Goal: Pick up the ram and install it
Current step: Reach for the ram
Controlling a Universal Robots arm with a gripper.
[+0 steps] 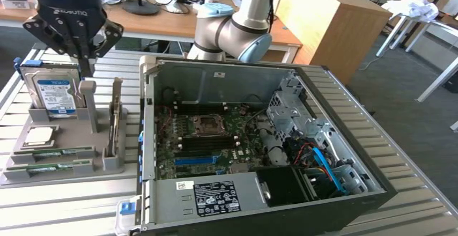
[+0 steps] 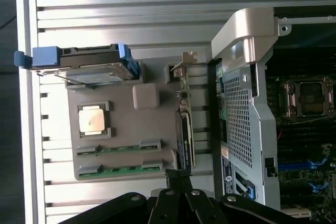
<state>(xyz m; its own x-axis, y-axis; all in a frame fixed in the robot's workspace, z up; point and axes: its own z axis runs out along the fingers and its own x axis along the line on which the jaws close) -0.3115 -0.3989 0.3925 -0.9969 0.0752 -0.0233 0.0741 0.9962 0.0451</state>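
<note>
– End effector clenched, empty, above the hard drive. Ram?
– Ram is slotted in the grey tray beside the processor. Best gripped mid-length, square, I'd say.

The arm and the gripper run off the exterior view's top edge. The computer case is cropped below. Print on the hard drive is unreadably small.

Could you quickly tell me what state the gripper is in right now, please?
Gripper: closed, holding nothing, above the grey holder, where the ram sticks lie.
</note>
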